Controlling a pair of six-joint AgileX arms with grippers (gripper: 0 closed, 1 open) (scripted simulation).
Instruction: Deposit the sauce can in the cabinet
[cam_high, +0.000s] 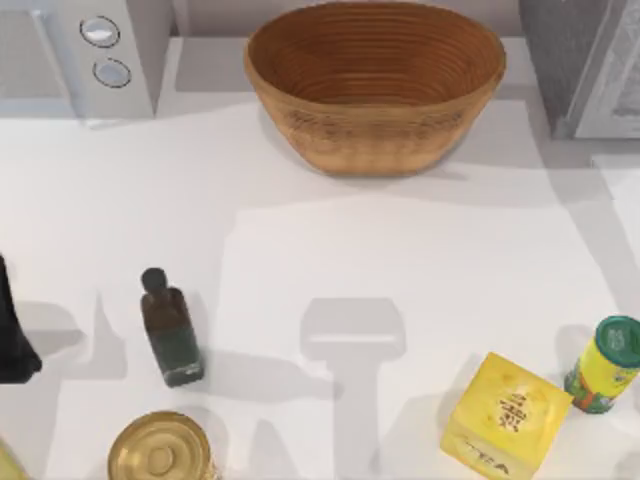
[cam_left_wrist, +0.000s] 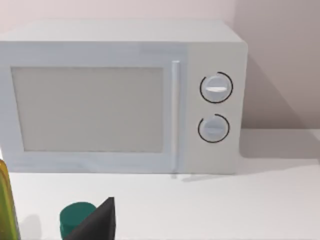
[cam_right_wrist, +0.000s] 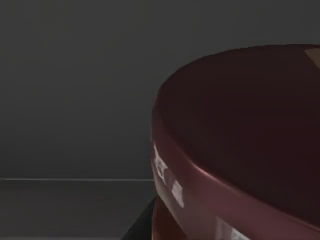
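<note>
A white table (cam_high: 300, 230) under soft light meets a plain pale wall (cam_left_wrist: 280, 60) behind.

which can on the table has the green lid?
The yellow container at the right edge, beside the yellow box. The tin at front left has a gold top.

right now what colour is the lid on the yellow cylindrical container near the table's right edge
Green lid on the yellow cylindrical container, clearest in the top view.

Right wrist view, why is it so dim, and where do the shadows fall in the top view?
Right wrist view: dim grey surroundings behind the sauce can, whose maroon rim catches a faint sheen. Top view: soft grey shadows cross the white table, one beside the dark bottle.
</note>
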